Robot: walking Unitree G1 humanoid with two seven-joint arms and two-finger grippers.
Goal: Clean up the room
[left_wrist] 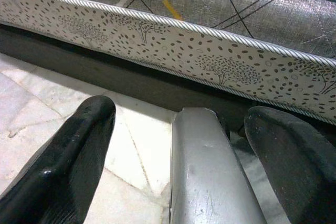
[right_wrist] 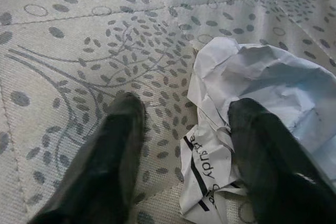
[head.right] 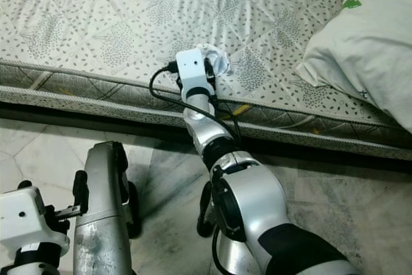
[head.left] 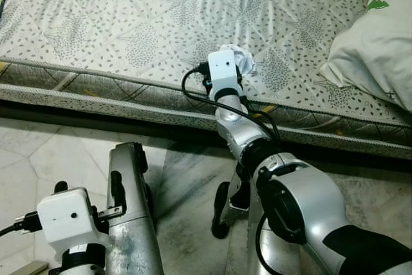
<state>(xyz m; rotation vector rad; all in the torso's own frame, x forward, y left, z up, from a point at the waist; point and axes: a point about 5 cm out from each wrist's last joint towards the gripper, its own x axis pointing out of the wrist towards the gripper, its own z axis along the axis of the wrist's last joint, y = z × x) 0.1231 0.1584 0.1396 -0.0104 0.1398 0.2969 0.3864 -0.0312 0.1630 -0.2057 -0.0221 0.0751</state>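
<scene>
The right claw (right_wrist: 181,145) reaches out over the bed's grey-and-white leaf-patterned quilted mattress (head.left: 129,37), its two black fingers spread apart. A crumpled white sheet of paper with black printed lettering (right_wrist: 247,93) lies on the mattress right at the fingertips: one finger (right_wrist: 268,156) lies over the paper's edge, the other (right_wrist: 110,150) is over bare mattress just beside it, and part of the sheet sits in the gap between them. A white pillow with a small green mark (head.left: 380,37) rests well apart, off to the claw's right. The left claw (left_wrist: 178,156) hangs low over the pale marble floor (head.left: 38,152), fingers apart and holding nothing, pointing at the mattress's piped side edge.
</scene>
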